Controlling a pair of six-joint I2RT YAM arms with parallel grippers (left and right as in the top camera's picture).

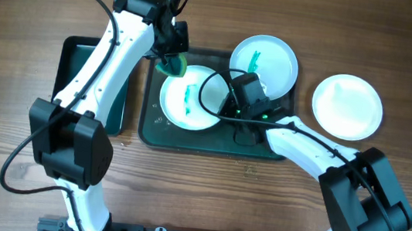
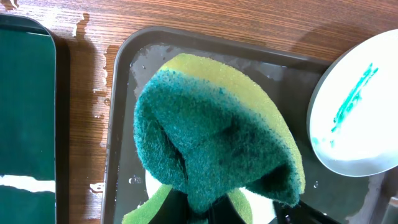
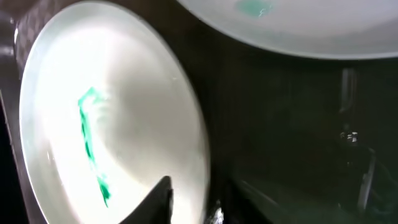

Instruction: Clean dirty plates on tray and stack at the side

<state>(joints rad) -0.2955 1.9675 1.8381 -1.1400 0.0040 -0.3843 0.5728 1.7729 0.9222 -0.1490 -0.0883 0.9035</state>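
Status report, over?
Left pincer shut on sponge over tray corner. Right pincer opening at rim of near smeared plate. Far plate smeared too; clean plate aside. Nothing blocking.

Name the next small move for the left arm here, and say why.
Probably lower the sponge onto the white plate and drag it across the teal smear. The left pincer holds the sponge at that plate's far edge, the smear is unwiped, and the right pincer is opening at the plate's rim.

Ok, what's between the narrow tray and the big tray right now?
Nothing but a strip of wooden table with a few water droplets on it, clearest in the left wrist view.
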